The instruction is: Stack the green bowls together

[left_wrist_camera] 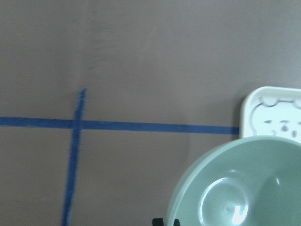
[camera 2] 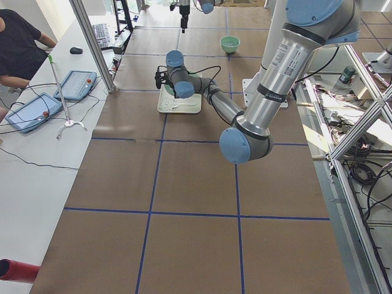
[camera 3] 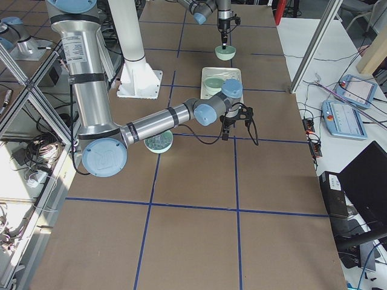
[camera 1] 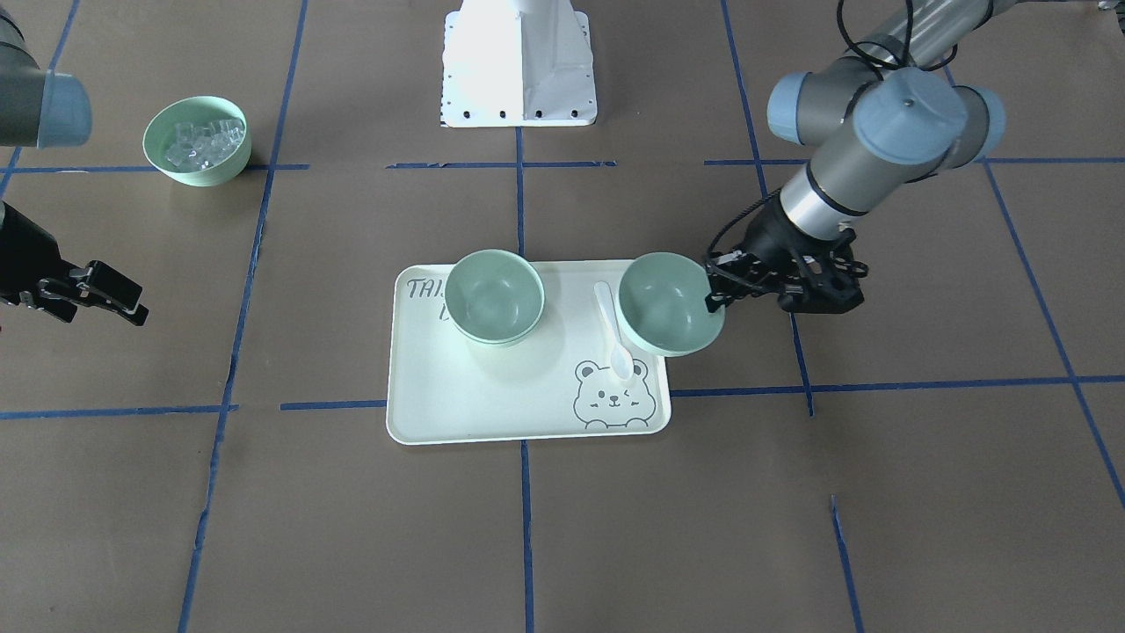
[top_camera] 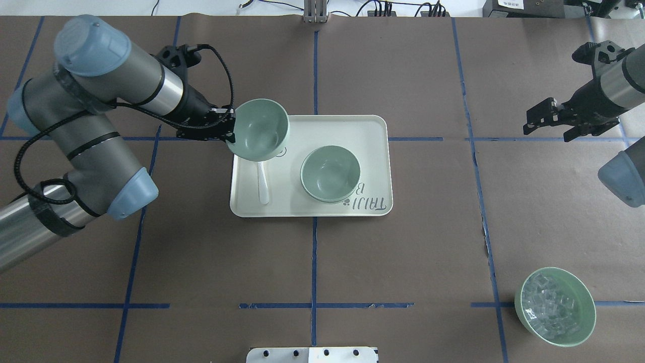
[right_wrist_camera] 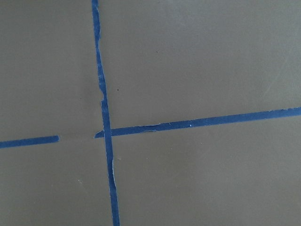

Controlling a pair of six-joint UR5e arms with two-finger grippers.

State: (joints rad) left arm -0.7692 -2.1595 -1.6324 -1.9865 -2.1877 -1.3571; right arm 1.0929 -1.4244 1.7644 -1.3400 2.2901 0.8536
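Note:
My left gripper (top_camera: 229, 132) is shut on the rim of one pale green bowl (top_camera: 259, 128) and holds it, lifted and tilted, over the tray's corner by the bear drawing. In the front view the gripper (camera 1: 714, 299) pinches that bowl (camera 1: 670, 303) at its right edge. The left wrist view shows the bowl (left_wrist_camera: 240, 188) at lower right. Another green bowl (top_camera: 330, 173) stands upright on the tray; a doubled rim at its base (camera 1: 494, 338) suggests two nested together. My right gripper (top_camera: 546, 121) is open and empty, far off to the right.
The pale tray (top_camera: 352, 131) with a bear drawing lies mid-table. A white spoon (top_camera: 262, 181) lies on it, partly under the held bowl. A brighter green bowl of clear cubes (top_camera: 554, 306) stands near the robot's right side. The robot's white base (camera 1: 518, 66) is behind.

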